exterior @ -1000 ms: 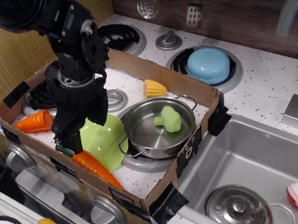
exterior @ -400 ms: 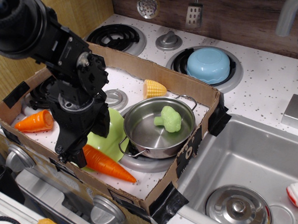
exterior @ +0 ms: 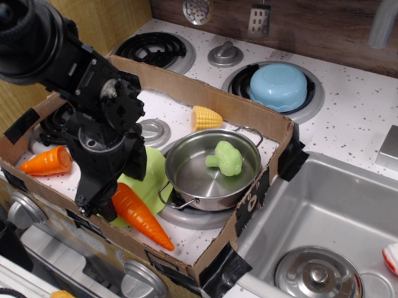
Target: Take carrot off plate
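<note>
Near the middle of the near side of the cardboard tray [exterior: 203,95], the black gripper [exterior: 98,204] hung low over the stove top, just beside the thick end of the carrot [exterior: 140,215]. Its fingers pointed down and were mostly hidden by the arm's own body, so I cannot tell how far they were open or whether they held the carrot's stem end. The carrot lay tilted, with the thick end to the left, against the gripper, and the pointed tip toward the right and near side. The upper part of the carrot rested over the near rim of the plate [exterior: 153,175], while the tip lay on the white speckled surface inside the tray. The plate itself was partly covered by the arm and touched the steel pot [exterior: 210,168] on its right side. A green broccoli [exterior: 225,157] sat inside that pot. A short carrot piece [exterior: 46,161] lay at the far left of the tray, apart from the gripper. A yellow corn piece [exterior: 206,116] lay behind the pot, and a light blue bowl [exterior: 278,87] stood upside down on the far burner, outside the tray.
</note>
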`<state>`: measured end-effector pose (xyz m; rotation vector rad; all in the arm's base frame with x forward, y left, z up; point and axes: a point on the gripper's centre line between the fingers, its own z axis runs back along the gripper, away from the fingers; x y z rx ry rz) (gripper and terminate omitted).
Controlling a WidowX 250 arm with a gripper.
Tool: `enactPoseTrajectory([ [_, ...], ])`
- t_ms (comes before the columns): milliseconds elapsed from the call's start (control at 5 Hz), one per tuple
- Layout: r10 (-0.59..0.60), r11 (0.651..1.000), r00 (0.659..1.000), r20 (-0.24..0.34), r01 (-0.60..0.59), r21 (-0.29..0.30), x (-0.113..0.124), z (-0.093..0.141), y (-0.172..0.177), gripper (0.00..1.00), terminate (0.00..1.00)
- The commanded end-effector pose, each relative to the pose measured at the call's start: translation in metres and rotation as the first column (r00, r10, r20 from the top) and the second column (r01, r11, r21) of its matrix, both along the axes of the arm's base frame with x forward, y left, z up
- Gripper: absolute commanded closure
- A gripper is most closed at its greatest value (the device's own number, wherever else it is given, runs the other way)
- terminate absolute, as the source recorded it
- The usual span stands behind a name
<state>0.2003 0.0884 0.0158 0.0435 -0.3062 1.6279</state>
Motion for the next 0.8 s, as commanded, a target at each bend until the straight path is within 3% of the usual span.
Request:
enactPoseTrajectory([
  [0,0.003,1.0,0.999,0.037,-0.002,-0.016,0.008,0.007,0.003,1.0,0.0],
  [200,-0.045,0.995,0.999,-0.002,0.045,-0.089,0.01,0.01,0.007,1.0,0.0],
  [600,-0.137,0.989,0.989,-0.053,0.134,-0.06,0.052,0.055,0.02,1.0,0.0],
])
